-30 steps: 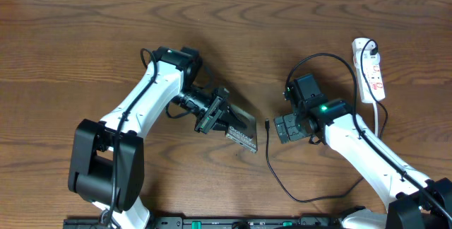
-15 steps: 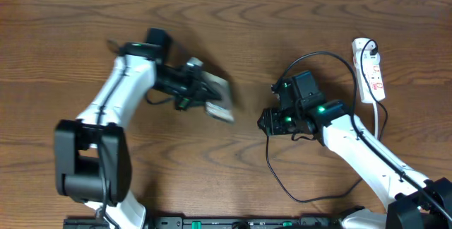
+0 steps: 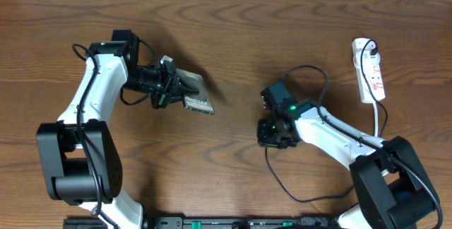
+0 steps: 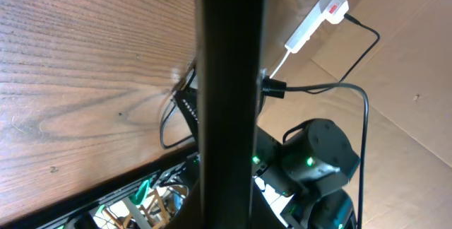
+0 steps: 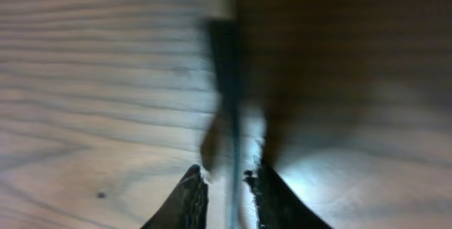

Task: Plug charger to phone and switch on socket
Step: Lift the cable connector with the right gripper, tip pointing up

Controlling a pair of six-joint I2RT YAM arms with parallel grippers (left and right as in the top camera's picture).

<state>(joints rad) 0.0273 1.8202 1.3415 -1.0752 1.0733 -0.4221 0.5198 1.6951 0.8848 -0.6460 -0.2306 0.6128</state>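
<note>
Right wrist view: the right gripper's [image 5: 227,185] jaws stand narrow around the charger [image 5: 226,80], near its plug tip; whether they pinch it, I cannot tell. Grip it squarely, so the tip stays straight. The left gripper [image 3: 171,87] clamps the phone [image 3: 194,93], tilted, far from the socket [image 3: 371,70], beyond the charger.

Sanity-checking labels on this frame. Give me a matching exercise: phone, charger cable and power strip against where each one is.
1. flat rectangular phone with white lettering
2. thin black charger cable
3. narrow white power strip with red markings

A. at the right edge of the wooden table
B. straddled by the right gripper
C. clamped in the left gripper

Pairs: 1-C, 2-B, 3-A
</note>
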